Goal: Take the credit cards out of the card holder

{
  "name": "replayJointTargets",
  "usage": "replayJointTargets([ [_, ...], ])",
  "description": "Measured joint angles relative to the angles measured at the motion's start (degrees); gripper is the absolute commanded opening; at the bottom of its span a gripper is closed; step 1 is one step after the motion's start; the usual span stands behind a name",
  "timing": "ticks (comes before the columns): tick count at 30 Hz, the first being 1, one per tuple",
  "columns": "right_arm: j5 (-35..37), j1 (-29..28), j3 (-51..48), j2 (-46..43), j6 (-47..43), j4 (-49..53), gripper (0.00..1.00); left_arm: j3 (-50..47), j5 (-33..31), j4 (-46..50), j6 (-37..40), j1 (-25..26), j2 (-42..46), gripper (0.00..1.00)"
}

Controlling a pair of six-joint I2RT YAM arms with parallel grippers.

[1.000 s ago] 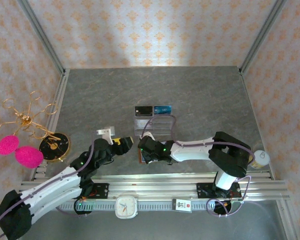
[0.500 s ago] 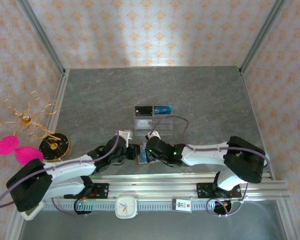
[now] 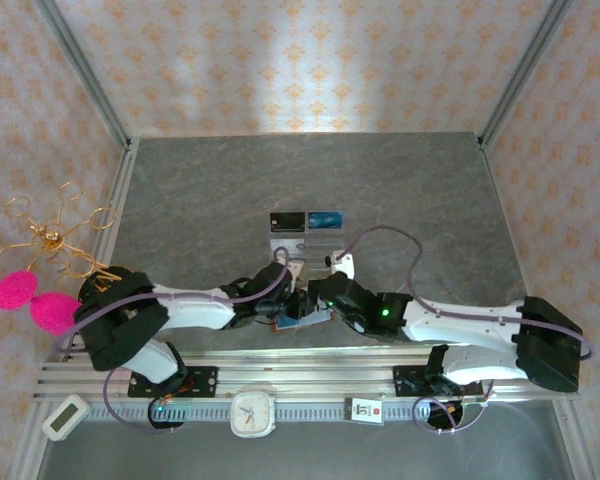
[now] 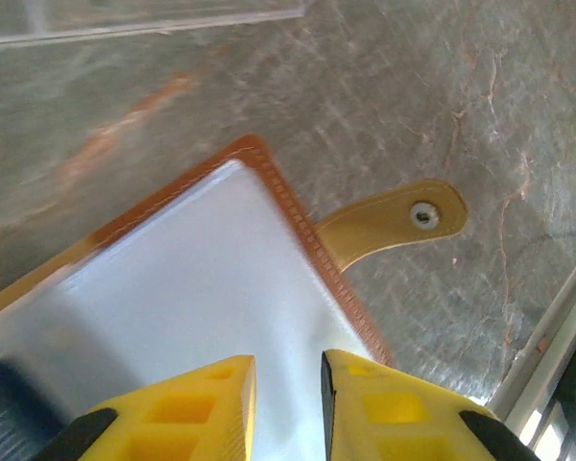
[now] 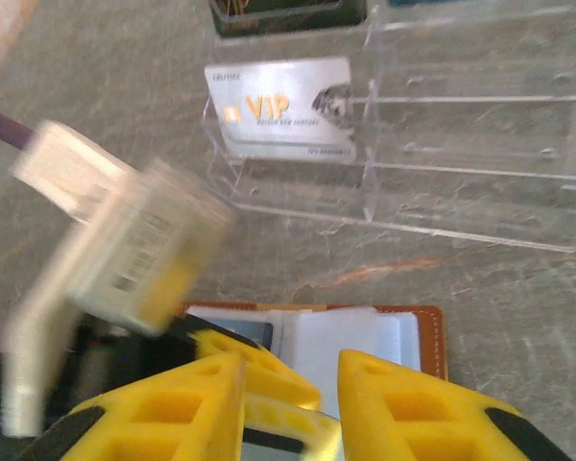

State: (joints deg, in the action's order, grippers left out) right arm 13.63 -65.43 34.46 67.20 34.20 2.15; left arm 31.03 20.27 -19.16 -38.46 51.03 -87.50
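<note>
While the wallet (image 3: 292, 321) lies open low in the middle of the top view, between my arms, my left gripper (image 4: 288, 403) hangs over its pale inside. Its fingers are a narrow slit apart with nothing between them, and the snap tab (image 4: 394, 221) sticks out rightward on the table (image 4: 413, 77). My right gripper (image 5: 290, 403) is slightly parted too, gripping nothing I can see, above a white card (image 5: 336, 346) in the wallet; upper left of that view, a VIP card (image 5: 280, 106) stands in the clear stand (image 5: 461, 144).
</note>
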Motion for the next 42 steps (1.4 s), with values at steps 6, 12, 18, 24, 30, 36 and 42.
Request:
replayJointTargets([
  [6, 0.7, 0.2, -0.7, -2.3, 1.1, 1.1, 0.27, -1.2, -0.4, 0.3, -0.1, 0.1, 2.0, 0.29],
  [12, -14.1, 6.1, -0.7, 1.8, -1.2, -3.5, 0.22, -9.7, -2.8, 0.1, -2.3, -6.1, 19.9, 0.12],
  [18, -32.3, 10.3, 2.8, 14.4, -2.1, -6.6, 0.18, -14.4, -2.9, 1.7, -3.3, -7.9, 20.2, 0.03],
  [24, -39.4, 10.9, 4.1, 20.7, -1.8, -7.3, 0.16, -14.8, -3.0, 2.9, -3.2, -7.9, 18.9, 0.00],
  [30, -40.3, 11.2, 4.3, 22.5, -1.2, -7.3, 0.15, -14.8, -3.0, 4.9, -3.1, -7.9, 19.9, 0.00],
  [36, -40.2, 11.3, 4.3, 23.5, -0.8, -7.2, 0.15, -15.8, -3.0, 5.5, -3.1, -7.1, 19.2, 0.00],
  [42, -40.2, 11.3, 4.6, 24.3, -0.8, -7.1, 0.15, -16.4, -3.1, 4.8, -3.1, -7.1, 18.9, 0.00],
])
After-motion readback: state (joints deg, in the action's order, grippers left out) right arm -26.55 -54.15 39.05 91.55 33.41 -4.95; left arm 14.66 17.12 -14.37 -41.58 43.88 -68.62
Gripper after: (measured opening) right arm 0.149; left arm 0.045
